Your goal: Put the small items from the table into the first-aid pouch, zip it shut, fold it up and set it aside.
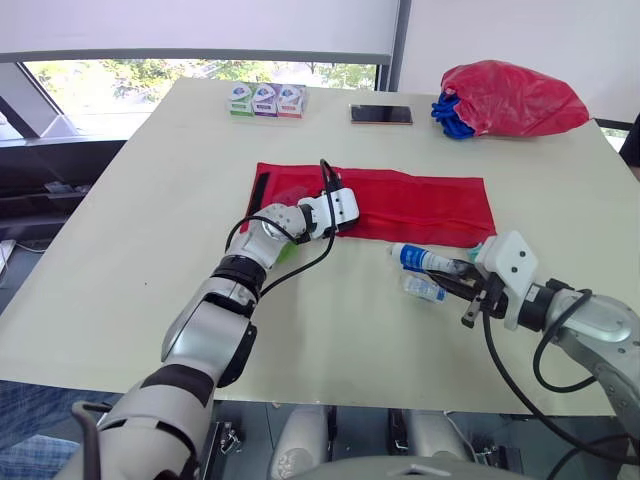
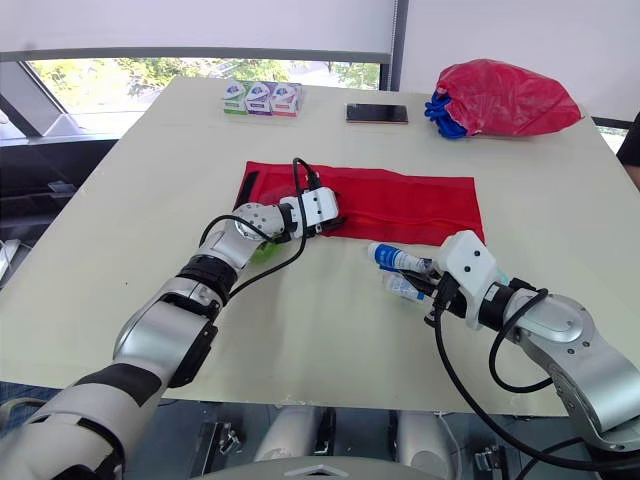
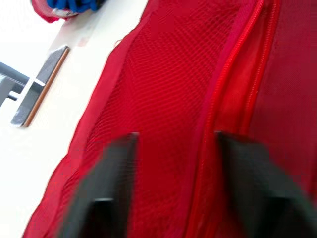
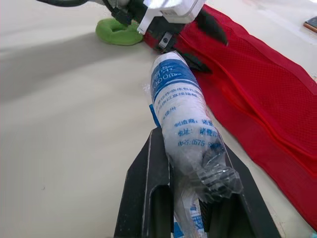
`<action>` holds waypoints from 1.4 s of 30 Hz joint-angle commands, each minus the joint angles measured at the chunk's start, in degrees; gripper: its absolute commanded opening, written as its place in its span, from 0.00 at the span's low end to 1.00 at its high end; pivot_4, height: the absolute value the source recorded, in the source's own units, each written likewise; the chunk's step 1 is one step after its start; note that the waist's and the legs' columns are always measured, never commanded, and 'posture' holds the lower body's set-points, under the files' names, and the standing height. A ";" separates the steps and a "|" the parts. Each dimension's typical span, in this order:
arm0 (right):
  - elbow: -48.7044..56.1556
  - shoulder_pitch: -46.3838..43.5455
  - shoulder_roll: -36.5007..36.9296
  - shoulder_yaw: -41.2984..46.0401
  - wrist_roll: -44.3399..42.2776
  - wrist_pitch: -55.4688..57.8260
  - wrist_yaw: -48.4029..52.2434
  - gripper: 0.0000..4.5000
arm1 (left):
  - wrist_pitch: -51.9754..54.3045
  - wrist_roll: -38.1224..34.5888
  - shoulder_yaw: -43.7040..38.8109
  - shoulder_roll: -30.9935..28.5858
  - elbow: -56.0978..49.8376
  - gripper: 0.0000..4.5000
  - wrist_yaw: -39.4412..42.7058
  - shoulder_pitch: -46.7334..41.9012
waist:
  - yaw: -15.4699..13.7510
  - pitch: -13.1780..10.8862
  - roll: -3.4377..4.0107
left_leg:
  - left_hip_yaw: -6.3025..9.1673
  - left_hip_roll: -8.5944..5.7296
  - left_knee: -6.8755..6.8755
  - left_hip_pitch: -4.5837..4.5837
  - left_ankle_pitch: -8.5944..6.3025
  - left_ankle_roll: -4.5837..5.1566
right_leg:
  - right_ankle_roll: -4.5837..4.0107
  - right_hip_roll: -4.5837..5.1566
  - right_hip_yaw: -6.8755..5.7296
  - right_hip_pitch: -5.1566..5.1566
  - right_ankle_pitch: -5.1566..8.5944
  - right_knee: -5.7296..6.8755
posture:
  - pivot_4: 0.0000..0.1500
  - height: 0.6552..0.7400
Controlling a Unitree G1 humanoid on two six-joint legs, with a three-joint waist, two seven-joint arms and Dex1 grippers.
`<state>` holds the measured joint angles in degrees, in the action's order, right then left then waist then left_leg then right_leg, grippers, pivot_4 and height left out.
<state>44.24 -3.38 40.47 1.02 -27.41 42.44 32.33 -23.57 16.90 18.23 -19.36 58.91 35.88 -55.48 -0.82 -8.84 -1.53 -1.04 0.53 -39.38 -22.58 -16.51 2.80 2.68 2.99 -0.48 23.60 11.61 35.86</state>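
The red first-aid pouch [image 1: 420,205] lies spread flat in the middle of the table. My left gripper [image 3: 173,188] is open over its left part, one finger on either side of the red mesh beside the zipper [image 3: 233,74]. My right gripper [image 4: 193,198] is shut on a white bottle with a blue label [image 1: 418,258], wrapped in clear film, held just off the pouch's front edge. A second small blue-labelled packet [image 1: 424,289] lies on the table under the bottle. A green item [image 4: 121,30] rests by my left forearm, at the pouch's front left corner.
Three small boxes [image 1: 265,100] stand in a row at the far edge, with a phone [image 1: 381,114] to their right. A red plastic bag holding something blue [image 1: 515,98] sits at the far right corner. Bare table [image 1: 130,250] stretches to the left.
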 commanded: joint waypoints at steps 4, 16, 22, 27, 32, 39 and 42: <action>0.94 -0.50 -1.30 1.35 0.02 2.49 -3.64 0.02 | -2.62 -0.11 -0.38 0.07 -0.29 0.01 0.61 -1.50 | 0.00 0.00 0.00 | 0.02 0.01 0.02 0.00 0.00 0.00 | -0.01 -0.02 -0.02 0.01 0.00 0.00 | 1.00 1.00; -2.75 -6.02 -9.80 -8.51 6.27 8.07 -14.22 0.02 | 2.83 -4.87 -1.74 1.34 -12.56 0.01 7.44 1.59 | -0.03 0.00 0.01 | 0.03 0.01 0.01 -0.02 0.00 0.00 | -0.01 -0.01 -0.01 0.01 0.00 0.01 | 1.00 1.00; -7.56 -8.47 -14.73 -11.38 12.01 7.58 -19.51 0.02 | 9.96 -5.47 -1.72 2.06 -24.01 0.01 8.81 5.41 | 0.03 0.00 0.01 | 0.01 -0.01 0.02 -0.04 0.00 0.00 | -0.01 -0.01 0.00 0.03 0.00 0.01 | 1.00 1.00; -14.03 -11.81 -20.38 -13.23 16.82 4.07 -23.22 0.02 | 15.89 -6.33 -1.39 3.19 -31.97 0.01 9.57 8.42 | 0.05 0.01 0.03 | 0.02 0.00 0.01 -0.02 0.01 -0.01 | -0.01 -0.04 0.00 0.02 0.00 0.03 | 1.00 1.00; -26.22 -17.79 -27.14 -15.36 21.26 -4.05 -24.60 0.02 | 21.22 -7.74 -1.52 4.60 -36.48 0.01 9.71 9.87 | 0.28 0.01 0.07 | -0.01 -0.11 0.02 0.01 0.02 -0.01 | -0.02 -0.06 0.05 0.03 -0.01 0.04 | 1.00 1.00; -39.28 -21.95 -32.98 -17.15 25.95 -13.00 -25.21 0.02 | 25.28 -8.75 -2.17 6.35 -38.93 0.01 8.93 10.12 | 0.42 0.01 0.09 | 0.01 -0.09 0.06 0.04 0.04 -0.06 | -0.03 -0.09 0.04 0.02 -0.01 0.05 | 1.00 1.00; -43.29 -23.06 -34.49 -17.42 27.44 -16.52 -25.13 0.02 | 26.26 -9.20 -2.13 6.75 -39.67 0.01 8.91 10.27 | 0.46 0.01 0.09 | -0.01 -0.10 0.06 0.03 0.07 -0.11 | -0.03 -0.08 0.05 0.03 -0.01 0.03 | 1.00 1.00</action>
<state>0.93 -24.64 6.60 -15.87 -0.74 29.05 7.10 2.74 9.15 16.24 -13.60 22.99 44.72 -44.70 -0.36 -8.83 -1.44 -1.05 0.43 -39.32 -22.55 -16.43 2.67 2.66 2.91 -0.43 23.63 11.60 35.89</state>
